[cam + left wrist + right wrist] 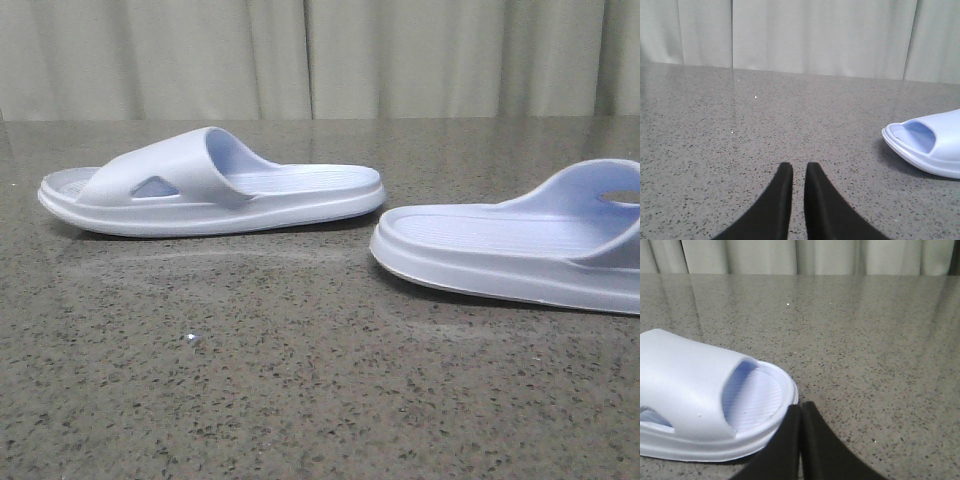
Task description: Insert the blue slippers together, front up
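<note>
Two pale lavender-blue slippers lie flat, sole down, on the speckled grey table (300, 380). The left slipper (210, 185) has its strap and toe toward the left. The right slipper (520, 245) has its heel toward the centre and its strap cut off by the right edge. Neither gripper shows in the front view. My left gripper (799, 167) holds nothing, its jaws almost together with a narrow slit; the left slipper's toe (930, 147) lies off to one side, apart from it. My right gripper (801, 406) is shut and empty, right beside the right slipper's toe (705, 400).
A pale curtain (320, 55) hangs behind the table's far edge. Bare tabletop shows in front of both slippers and ahead of the left gripper (765, 110).
</note>
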Robot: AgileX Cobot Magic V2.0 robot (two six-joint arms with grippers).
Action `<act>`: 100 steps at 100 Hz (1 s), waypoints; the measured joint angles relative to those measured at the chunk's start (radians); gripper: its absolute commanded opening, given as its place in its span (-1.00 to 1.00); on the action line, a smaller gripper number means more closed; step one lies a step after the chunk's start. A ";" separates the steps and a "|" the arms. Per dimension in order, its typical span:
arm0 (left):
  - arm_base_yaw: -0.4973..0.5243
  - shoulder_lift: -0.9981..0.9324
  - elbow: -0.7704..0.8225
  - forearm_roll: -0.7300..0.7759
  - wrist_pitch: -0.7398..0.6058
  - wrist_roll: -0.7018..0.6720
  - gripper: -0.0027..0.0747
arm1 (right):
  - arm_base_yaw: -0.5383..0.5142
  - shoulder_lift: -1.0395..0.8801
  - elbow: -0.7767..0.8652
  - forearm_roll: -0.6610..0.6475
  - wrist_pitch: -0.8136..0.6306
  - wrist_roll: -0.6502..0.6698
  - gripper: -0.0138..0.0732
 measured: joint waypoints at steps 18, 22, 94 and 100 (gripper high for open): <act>0.000 0.000 0.000 0.000 0.000 0.000 -0.89 | 0.000 0.000 0.000 0.000 0.000 0.000 -0.87; 0.000 0.000 0.000 0.000 0.000 0.000 -0.89 | 0.000 0.000 0.000 0.000 0.000 0.000 -0.87; 0.000 0.000 0.000 0.000 0.000 0.000 -0.89 | 0.000 0.000 0.000 0.000 -0.054 0.000 -0.87; 0.000 0.000 0.000 0.000 0.000 0.000 -0.89 | 0.000 0.000 0.000 0.000 -0.056 0.000 -0.87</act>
